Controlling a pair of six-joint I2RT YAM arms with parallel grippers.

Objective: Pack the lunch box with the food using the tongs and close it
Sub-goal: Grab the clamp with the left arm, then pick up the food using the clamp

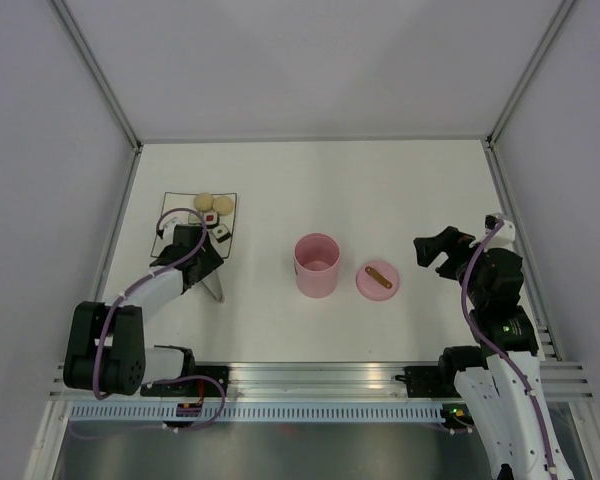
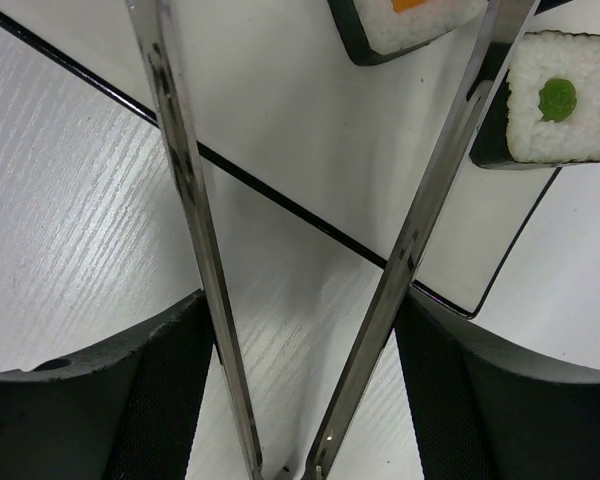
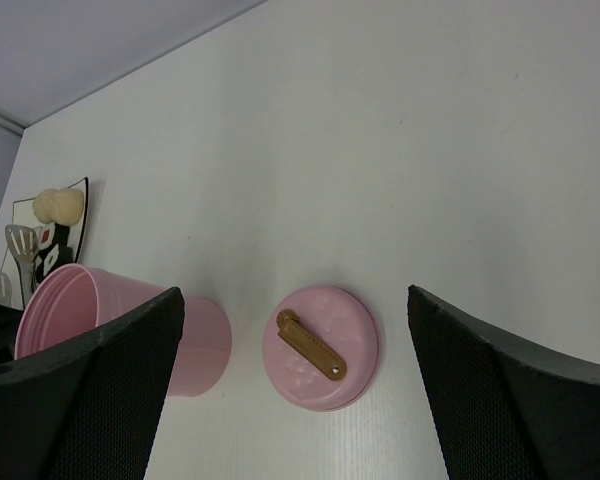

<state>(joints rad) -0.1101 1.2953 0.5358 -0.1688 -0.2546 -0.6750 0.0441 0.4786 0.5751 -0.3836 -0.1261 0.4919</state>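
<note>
Top view: the left gripper (image 1: 202,248) sits over the near edge of the mat (image 1: 183,203) at the far left. The joined end of the tongs (image 1: 214,288) pokes out toward the near side. The food (image 1: 223,205) lies on the mat just beyond the gripper. The lunch box (image 1: 317,265) stands upright and open mid-table, well apart to the right, with its lid (image 1: 378,280) flat just beside it. The right gripper (image 1: 432,250) hangs near the lid, on its right. The carry from mat to box is long, so a weakly pinched piece could drop on the way

Left wrist view: the fingers (image 2: 140,400) press the outer sides of both tong arms, grasping the tongs close to the joined end. The orange-centred sushi piece (image 2: 405,25) lies between the spread arms. The green-centred sushi piece (image 2: 560,95) sits just outside the right arm, seemingly against it. A squeeze may shove the green piece along the mat or off it. Held so near the joint, the tongs could twist between the pads and the tips could miss. How high the tips are cannot be told

Right wrist view: these fingers (image 3: 90,400) are spread wide, released, with nothing between them. The lid lies strap-up below, and the lunch box is to its left. Nothing steadies the box, so a tong arm catching its rim could tip it
</note>
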